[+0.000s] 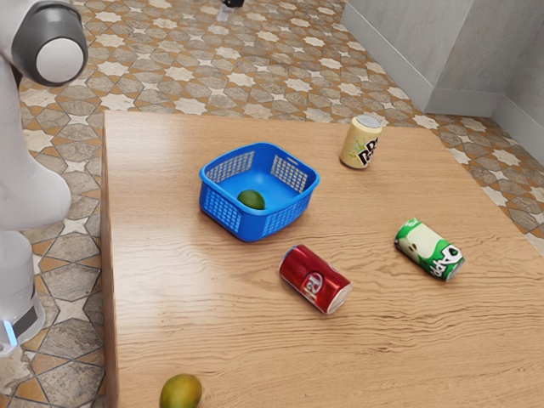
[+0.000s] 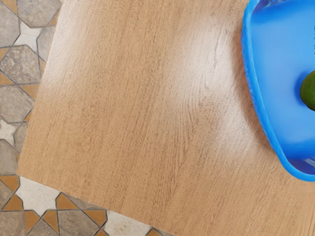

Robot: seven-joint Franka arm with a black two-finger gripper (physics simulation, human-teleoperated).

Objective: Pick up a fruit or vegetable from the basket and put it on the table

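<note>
At the exterior view's top edge, a small part of my gripper shows, high and away from the basket. The blue basket stands upright on the table, with a round dark-green fruit lying on its floor. In the wrist view, part of the basket appears, and the green fruit is cut by the picture's edge. The wooden table extends beside the basket there.
A red can lies near the basket, and a green-and-white can lies farther to the exterior view's right. A yellow can stands upright behind. A yellow-green mango-like fruit rests on the table at the lower edge.
</note>
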